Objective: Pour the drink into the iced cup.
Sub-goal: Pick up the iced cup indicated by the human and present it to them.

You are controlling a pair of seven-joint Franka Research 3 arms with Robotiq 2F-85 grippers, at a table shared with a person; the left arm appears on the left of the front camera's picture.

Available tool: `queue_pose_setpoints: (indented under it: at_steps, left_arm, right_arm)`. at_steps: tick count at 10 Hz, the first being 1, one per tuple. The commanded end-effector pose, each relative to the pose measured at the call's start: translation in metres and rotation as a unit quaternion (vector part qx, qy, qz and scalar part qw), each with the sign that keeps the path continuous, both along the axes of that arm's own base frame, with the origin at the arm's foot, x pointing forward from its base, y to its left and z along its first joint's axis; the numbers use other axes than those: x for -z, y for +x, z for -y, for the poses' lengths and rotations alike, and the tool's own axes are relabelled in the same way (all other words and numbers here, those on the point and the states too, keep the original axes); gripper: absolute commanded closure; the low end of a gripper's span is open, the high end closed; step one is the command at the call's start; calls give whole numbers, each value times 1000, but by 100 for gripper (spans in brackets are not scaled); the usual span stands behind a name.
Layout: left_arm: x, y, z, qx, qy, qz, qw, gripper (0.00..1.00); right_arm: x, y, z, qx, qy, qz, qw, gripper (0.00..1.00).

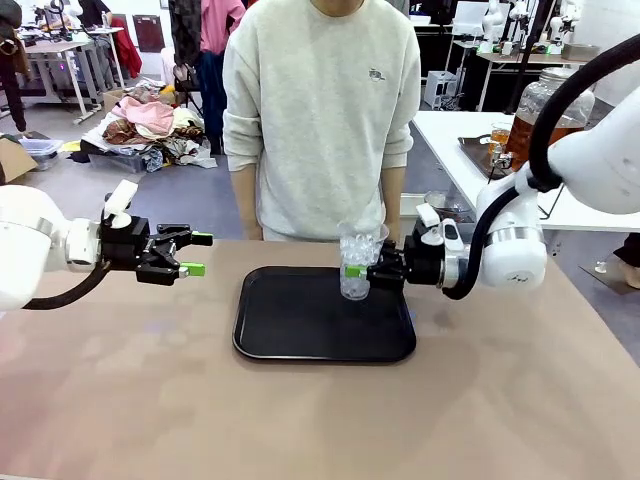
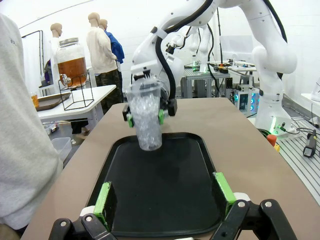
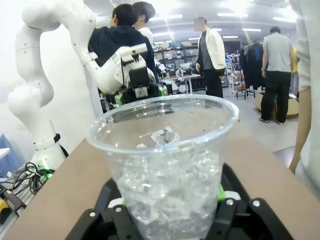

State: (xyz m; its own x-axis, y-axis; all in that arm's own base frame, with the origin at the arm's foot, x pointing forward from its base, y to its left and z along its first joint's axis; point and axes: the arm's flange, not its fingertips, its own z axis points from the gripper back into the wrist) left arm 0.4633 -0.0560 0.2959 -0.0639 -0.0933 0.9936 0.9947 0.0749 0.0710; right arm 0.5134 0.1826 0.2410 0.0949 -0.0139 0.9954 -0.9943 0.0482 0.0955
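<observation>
— How far is it with the drink, do you think?

— Only at the beginning, I would say. The right gripper (image 1: 354, 272) is closed on the cup (image 1: 357, 248), and its two green pads press on the sides. The cup is full of ice, but I see no liquid in it.

— And where is the cup?

— At the far edge of the black tray (image 1: 300, 345), in the middle of the counter (image 1: 300, 425), just in front of the person (image 1: 320, 120). It leans a little. Whether its bottom touches the tray or hangs just above it, I cannot tell.

— And the drink itself?

— The brown drink (image 1: 538, 138) is inside the big glass jar (image 1: 548, 100) with the tap. The jar is on a wire stand on the white counter (image 1: 450, 135) at the robot's right side, well apart from the cup.

— So nothing is poured.

— Nothing. In my opinion the cup must go to that tap and be filled, so almost all the work is left. The left gripper (image 1: 198, 254) hangs over the counter beside the tray, its jaws wide, holding nothing.
</observation>
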Motion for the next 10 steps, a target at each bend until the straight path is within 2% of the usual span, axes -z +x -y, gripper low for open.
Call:
queue_pose_setpoints:
  at_steps: [1,4,6,8,10]
  left_arm:
    - [-2,1,2,-5,0,-3,1000,0]
    - [-2,1,2,-5,0,-3,1000,0]
    - [-2,1,2,-5,0,-3,1000,0]
    - [-2,1,2,-5,0,-3,1000,0]
    - [-2,1,2,-5,0,-3,1000,0]
  right_arm:
    - [-38,2,8,-12,12,2,1000,32]
    - [-88,24,5,-23,4,7,1000,32]
    - [-109,37,1,-25,0,15,1000,32]
    - [-115,41,-1,-22,9,13,1000,32]
    - [-108,33,3,-21,5,26,999,32]
